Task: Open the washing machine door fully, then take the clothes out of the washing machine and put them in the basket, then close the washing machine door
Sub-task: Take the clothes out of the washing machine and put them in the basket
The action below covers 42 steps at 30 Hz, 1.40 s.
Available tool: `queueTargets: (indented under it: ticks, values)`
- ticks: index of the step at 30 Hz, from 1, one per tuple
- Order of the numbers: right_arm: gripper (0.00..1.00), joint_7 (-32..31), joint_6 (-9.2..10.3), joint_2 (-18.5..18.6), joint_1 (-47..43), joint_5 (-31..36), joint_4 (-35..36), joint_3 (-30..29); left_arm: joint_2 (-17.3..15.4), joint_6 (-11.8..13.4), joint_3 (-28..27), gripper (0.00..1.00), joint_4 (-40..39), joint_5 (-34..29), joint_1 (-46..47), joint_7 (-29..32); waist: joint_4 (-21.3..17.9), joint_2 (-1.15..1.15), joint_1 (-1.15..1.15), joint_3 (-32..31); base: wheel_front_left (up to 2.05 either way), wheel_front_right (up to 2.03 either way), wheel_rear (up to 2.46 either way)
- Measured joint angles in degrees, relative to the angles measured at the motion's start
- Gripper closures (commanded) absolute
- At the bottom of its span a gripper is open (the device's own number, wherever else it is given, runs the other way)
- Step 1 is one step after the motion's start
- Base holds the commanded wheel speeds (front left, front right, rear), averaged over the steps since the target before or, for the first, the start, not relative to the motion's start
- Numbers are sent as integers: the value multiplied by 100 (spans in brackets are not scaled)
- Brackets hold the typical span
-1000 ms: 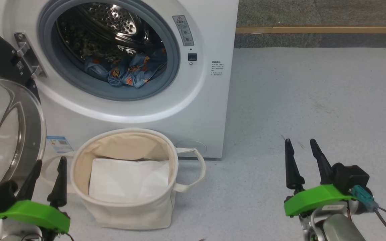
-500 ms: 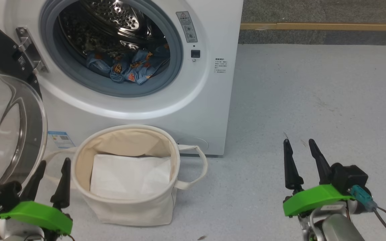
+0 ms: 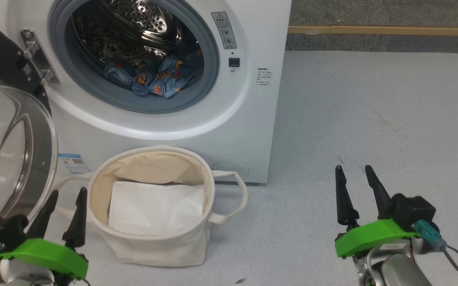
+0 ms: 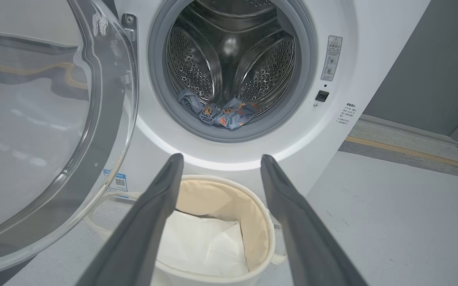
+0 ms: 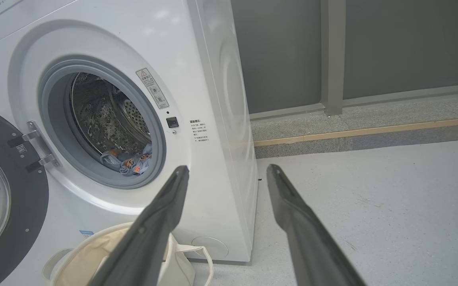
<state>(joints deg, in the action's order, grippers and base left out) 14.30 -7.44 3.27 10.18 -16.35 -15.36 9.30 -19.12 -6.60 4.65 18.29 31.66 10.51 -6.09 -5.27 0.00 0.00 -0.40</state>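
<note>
The white washing machine [image 3: 249,119] stands with its door [image 3: 10,151] swung wide open to the left. Light-blue printed clothes [image 3: 155,77] lie at the bottom of the steel drum, and the left wrist view shows the same clothes [image 4: 223,113]. A cream basket [image 3: 197,186] sits on the floor in front of the washer. My left gripper [image 3: 66,192] hangs open between the door and the basket, holding nothing. Out on the bare floor at the right, my right gripper [image 3: 353,169] is open and empty too.
A folded white sheet [image 3: 155,208] lies inside the basket. Grey floor [image 3: 372,111] stretches to the right of the washer. A yellow strip [image 3: 384,29] and a darker raised band run along the far wall.
The whole head view has shifted a little, so the camera has moved. Both grippers keep their places and stay open. The clothes lie as before.
</note>
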Motion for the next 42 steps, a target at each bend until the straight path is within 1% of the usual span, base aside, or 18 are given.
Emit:
queueTargets:
  ticks: [9, 19, 26, 29, 32, 36, 42]
  values:
    - [0, 0, 0, -9, 1, -40, -13, 22, -69, -5, 66, 0, -142, 118, -1, 45, 23, 0, 0, 9, 102, -41, -61]
    - [0, 0, 0, -8, 1, -40, -35, 29, -68, -4, 158, 0, -180, 188, 4, 94, 48, 0, 0, 39, 222, -150, -72]
    - [0, 0, 0, -8, 7, -40, -46, 37, -64, 133, 148, 0, -156, 145, 51, 29, 63, 0, 0, 58, 183, -156, -27]
    - [0, 0, 0, -8, 7, -40, -45, 68, -62, 205, 161, 0, -123, 87, 70, -48, 77, 0, 0, 65, 102, -102, 0]
    - [0, 0, 0, -8, 22, -40, -46, 91, -46, 221, 172, 0, -55, 83, 126, -110, 85, 0, 0, 76, 61, -61, 0]
    - [0, 0, 0, -9, 20, -40, -49, 105, -51, 314, 186, 0, -11, -60, 167, -234, 88, 0, 0, 88, 16, -16, 0]
    - [0, 0, 0, -9, 20, -40, -49, 111, -38, 356, 188, 0, 51, -34, 171, -265, 75, 0, 0, 121, 0, 0, 0]
